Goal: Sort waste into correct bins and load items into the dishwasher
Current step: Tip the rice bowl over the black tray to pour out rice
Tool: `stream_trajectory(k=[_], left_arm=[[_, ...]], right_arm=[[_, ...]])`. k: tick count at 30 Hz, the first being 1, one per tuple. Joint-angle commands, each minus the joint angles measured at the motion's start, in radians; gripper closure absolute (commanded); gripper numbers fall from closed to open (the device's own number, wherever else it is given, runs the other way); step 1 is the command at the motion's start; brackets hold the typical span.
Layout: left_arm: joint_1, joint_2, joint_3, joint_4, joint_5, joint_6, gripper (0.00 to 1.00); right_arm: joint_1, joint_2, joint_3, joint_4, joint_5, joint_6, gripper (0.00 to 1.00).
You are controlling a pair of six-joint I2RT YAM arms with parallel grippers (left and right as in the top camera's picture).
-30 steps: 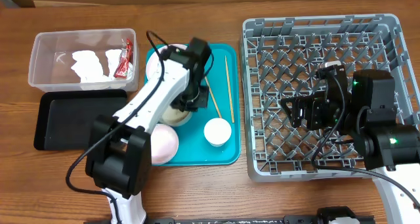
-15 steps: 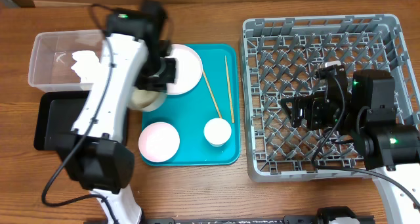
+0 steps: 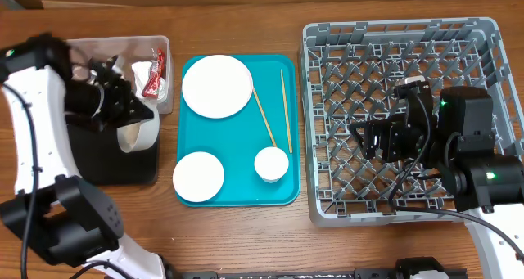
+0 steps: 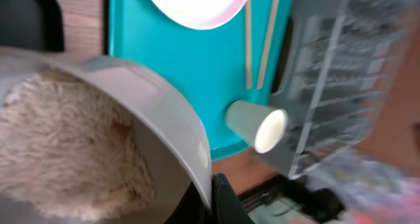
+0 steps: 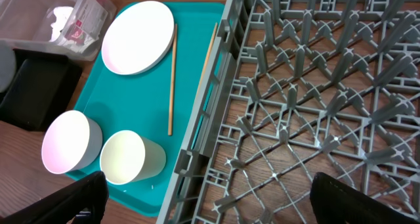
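My left gripper [image 3: 129, 119] is shut on the rim of a white bowl [image 3: 139, 135] and holds it tilted above the black tray [image 3: 98, 164]. The left wrist view shows the bowl [image 4: 167, 109] with white rice [image 4: 59, 145] inside and my finger [image 4: 213, 198] pinching the rim. The clear tub [image 3: 61, 54] holds white napkins and the red wrapper [image 3: 155, 74]. On the teal tray [image 3: 237, 193] lie a plate [image 3: 216, 85], a second bowl [image 3: 198, 177], a cup [image 3: 271, 163] and two chopsticks [image 3: 264, 119]. My right gripper [image 3: 372, 140] is open and empty above the grey rack [image 3: 409, 33].
The right wrist view shows the rack floor [image 5: 315, 106], the cup [image 5: 131, 158], the bowl [image 5: 69, 145], the plate [image 5: 136, 37] and the chopsticks [image 5: 172, 79]. The teal tray sits between the bins and the rack. Wooden table [image 3: 246, 238] runs along the front.
My left arm has carried the bowl of rice from the teal tray leftward to above the black tray and tilted it. The right arm has not moved.
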Motion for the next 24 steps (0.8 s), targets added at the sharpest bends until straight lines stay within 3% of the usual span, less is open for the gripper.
stream_trajectory(k=[1,8,13,24], left_arm=[[0.121,-0.013,-0.136,0.055,0.299,0.144,0.96],[0.303,-0.004,-0.393,0.323,0.539,0.139,0.96],[0.368,0.031,-0.497,0.494,0.679,0.030,0.96],[0.392,0.075,-0.513,0.489,0.874,-0.236,0.96]], right_arm=[[-0.002,-0.005,0.025,0.006,-0.010,0.000,0.00],[-0.002,-0.005,0.025,0.005,-0.010,0.000,0.00],[-0.002,-0.004,0.023,-0.002,-0.010,0.000,0.00],[-0.002,0.007,0.018,-0.002,-0.010,0.000,0.00]])
